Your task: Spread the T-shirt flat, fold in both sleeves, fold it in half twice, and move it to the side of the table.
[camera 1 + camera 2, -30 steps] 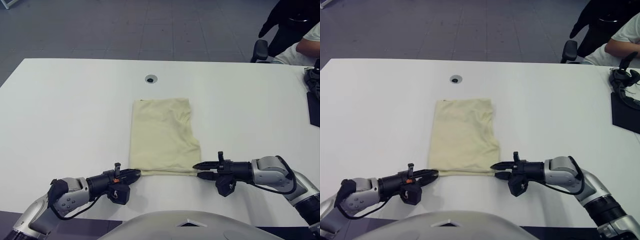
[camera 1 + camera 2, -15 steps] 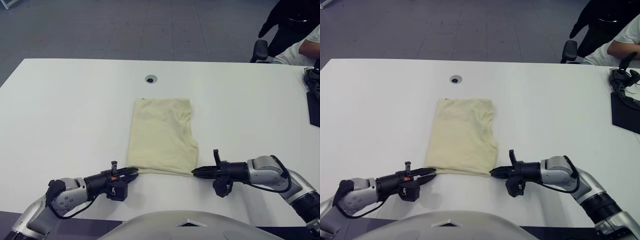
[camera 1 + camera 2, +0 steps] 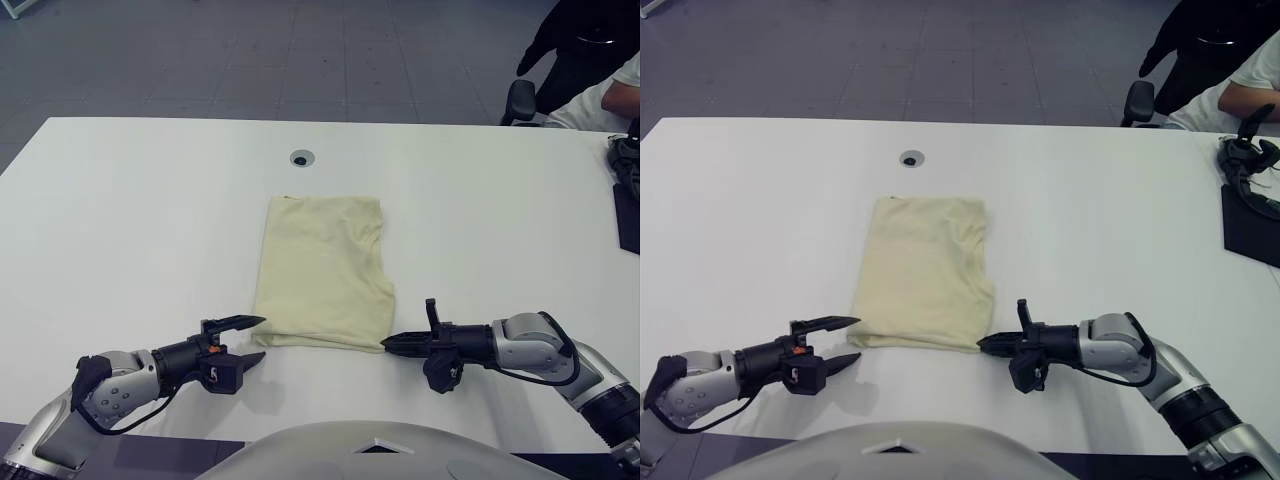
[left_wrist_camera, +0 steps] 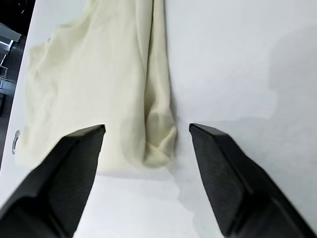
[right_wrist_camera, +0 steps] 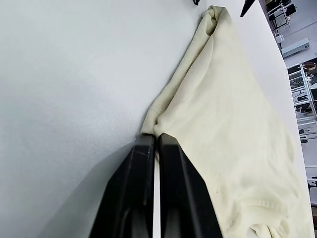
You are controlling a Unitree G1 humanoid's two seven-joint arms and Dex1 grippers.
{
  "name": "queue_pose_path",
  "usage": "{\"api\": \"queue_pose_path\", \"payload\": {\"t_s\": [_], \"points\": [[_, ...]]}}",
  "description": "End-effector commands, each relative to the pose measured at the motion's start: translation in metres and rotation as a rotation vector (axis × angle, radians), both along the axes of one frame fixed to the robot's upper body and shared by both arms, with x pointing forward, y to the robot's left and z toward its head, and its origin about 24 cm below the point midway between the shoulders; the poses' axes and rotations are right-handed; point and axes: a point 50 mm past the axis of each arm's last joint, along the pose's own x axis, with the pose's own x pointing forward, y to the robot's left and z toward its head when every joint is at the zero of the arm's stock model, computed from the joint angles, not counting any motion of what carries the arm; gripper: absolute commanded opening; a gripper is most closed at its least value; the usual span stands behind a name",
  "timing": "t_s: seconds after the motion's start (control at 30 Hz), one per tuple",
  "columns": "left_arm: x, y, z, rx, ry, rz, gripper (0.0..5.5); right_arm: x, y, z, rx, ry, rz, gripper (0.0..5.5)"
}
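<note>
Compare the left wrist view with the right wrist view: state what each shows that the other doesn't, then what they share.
Left wrist alone: the left gripper's whole open span, both fingers clear of the shirt's near left corner, which lies between them.
Right wrist alone: the right gripper, fingers shut on the shirt's near right corner.
Both: the folded shirt on the white table, and its near left corner; in the right wrist view the left gripper's tips appear small beyond that corner.

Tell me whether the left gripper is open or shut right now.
Open: the left gripper has its fingers wide apart, either side of the T-shirt corner, without pinching it.
</note>
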Motion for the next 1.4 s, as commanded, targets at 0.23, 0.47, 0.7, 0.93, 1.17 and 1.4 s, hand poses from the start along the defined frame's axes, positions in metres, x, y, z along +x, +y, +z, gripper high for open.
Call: {"api": "queue_pose_path", "payload": {"t_s": [0.23, 0.47, 0.7, 0.93, 1.17, 1.4], "points": [[0.011, 0.010, -0.025, 0.153, -0.062, -0.033, 4.48, -0.007, -0.004, -0.013, -0.082, 0.056, -0.008, 0.00], [0.001, 0.005, -0.024, 0.104, -0.012, -0.043, 3.28, -0.005, -0.004, -0.011, -0.079, 0.051, -0.007, 0.00], [-0.003, 0.007, -0.027, 0.113, 0.028, -0.042, 2.03, -0.004, -0.003, -0.011, -0.073, 0.046, -0.005, 0.00], [0.003, 0.009, -0.032, 0.126, 0.033, -0.030, 0.74, -0.002, -0.002, -0.010, -0.068, 0.045, -0.003, 0.00], [0.001, 0.010, -0.032, 0.130, 0.043, -0.030, 0.09, -0.002, -0.002, -0.010, -0.060, 0.050, -0.006, 0.00], [-0.016, -0.002, -0.002, -0.008, 0.206, -0.018, 0.06, 0.004, 0.001, 0.021, 0.200, 0.305, -0.154, 0.00]]}}
